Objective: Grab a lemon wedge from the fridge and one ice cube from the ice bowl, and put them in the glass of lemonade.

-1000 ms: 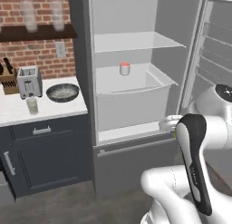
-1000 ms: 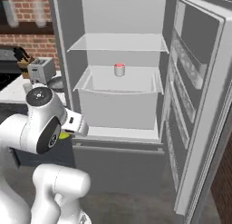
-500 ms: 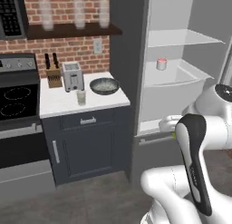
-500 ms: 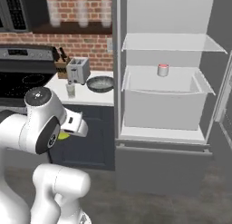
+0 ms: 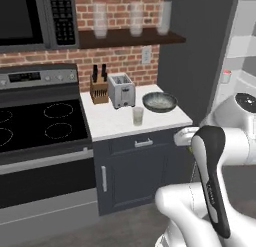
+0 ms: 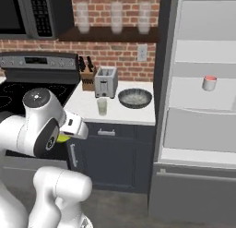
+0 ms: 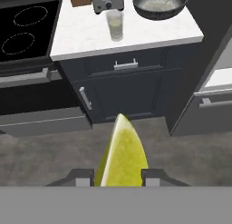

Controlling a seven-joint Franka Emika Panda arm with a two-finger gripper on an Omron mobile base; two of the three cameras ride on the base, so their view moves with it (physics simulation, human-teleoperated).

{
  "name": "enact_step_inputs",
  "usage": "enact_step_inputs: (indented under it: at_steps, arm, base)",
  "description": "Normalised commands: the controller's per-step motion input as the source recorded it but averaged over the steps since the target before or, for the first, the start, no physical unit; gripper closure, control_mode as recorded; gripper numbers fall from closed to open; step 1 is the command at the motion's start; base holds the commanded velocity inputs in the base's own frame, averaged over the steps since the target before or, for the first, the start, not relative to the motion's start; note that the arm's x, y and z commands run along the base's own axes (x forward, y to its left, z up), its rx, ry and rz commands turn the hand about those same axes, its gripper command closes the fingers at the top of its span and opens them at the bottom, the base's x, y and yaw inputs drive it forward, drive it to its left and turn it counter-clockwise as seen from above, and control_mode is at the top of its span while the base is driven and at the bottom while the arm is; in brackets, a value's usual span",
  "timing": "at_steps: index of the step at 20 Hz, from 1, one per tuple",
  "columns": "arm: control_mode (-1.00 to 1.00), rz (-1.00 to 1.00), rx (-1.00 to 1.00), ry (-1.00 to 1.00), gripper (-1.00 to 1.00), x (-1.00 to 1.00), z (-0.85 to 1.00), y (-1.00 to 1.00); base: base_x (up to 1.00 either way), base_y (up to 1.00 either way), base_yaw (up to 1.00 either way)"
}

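The wedge (image 7: 121, 157) sat pinched between the jaws of the gripper (image 7: 120, 177), point forward, held low in front of the cabinet so it could travel toward the desk (image 7: 145, 35). On that desk the glass (image 7: 115, 24) stood upright with pale lemonade in it, just before the toaster (image 5: 121, 89). Beside it the ice bowl (image 7: 159, 4) showed a speckled whitish fill. The fridge (image 6: 203, 107) stood open, a red-topped cup (image 6: 209, 83) on its shelf.
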Motion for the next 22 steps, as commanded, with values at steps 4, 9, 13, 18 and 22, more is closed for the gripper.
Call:
enact_step_inputs:
  at_steps: [4, 9, 13, 18, 22]
  arm:
    - [1.00, 0.00, 0.00, 0.00, 1.00, 0.00, 0.00, 0.00]
    - [1.00, 0.00, 0.00, 0.00, 1.00, 0.00, 0.00, 0.00]
    - [1.00, 0.00, 0.00, 0.00, 1.00, 0.00, 0.00, 0.00]
    - [1.00, 0.00, 0.00, 0.00, 1.00, 0.00, 0.00, 0.00]
    - [-1.00, 0.00, -0.03, 0.00, 1.00, 0.06, -0.01, 0.01]
  base:
    - [0.66, 0.22, 0.00]
    - [0.75, 0.12, 0.00]
    - [0.58, 0.00, -0.01]
    - [0.37, 0.00, 0.00]
    - [0.04, 0.00, 0.00]
